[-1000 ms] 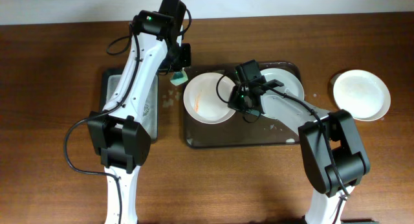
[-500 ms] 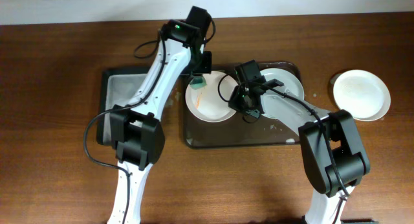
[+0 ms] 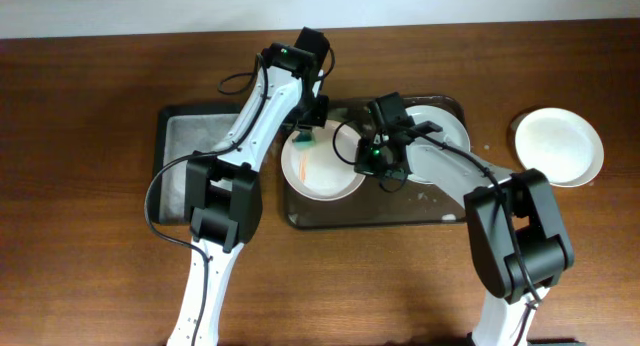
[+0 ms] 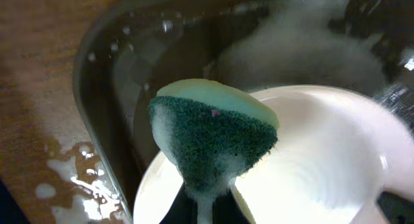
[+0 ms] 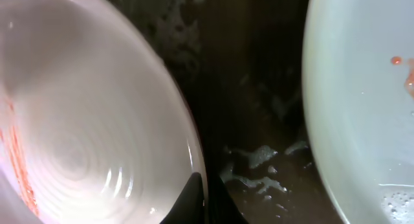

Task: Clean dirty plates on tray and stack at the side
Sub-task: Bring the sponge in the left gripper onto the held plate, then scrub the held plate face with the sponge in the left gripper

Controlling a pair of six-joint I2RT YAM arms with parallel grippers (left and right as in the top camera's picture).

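Note:
The large dark tray (image 3: 340,214) holds two white plates. The left plate (image 3: 325,171) has an orange streak and is tilted up; it also shows in the right wrist view (image 5: 84,120) and the left wrist view (image 4: 323,159). My right gripper (image 3: 368,158) is shut on its right rim (image 5: 197,185). My left gripper (image 3: 304,136) is shut on a green-yellow sponge (image 4: 213,136) and holds it over the plate's upper left edge. The second plate (image 3: 445,136) lies at the tray's right, with small orange spots (image 5: 362,107). A third plate (image 3: 558,146) sits on the table at the far right.
A smaller dark tray (image 3: 185,156) lies left of the large one. Water and suds wet the large tray's floor (image 5: 259,159) and the wood beside its corner (image 4: 71,172).
My left gripper carried the sponge from the tray's left edge rightward onto the left plate. The plate shifted slightly down-left in the right gripper's hold.

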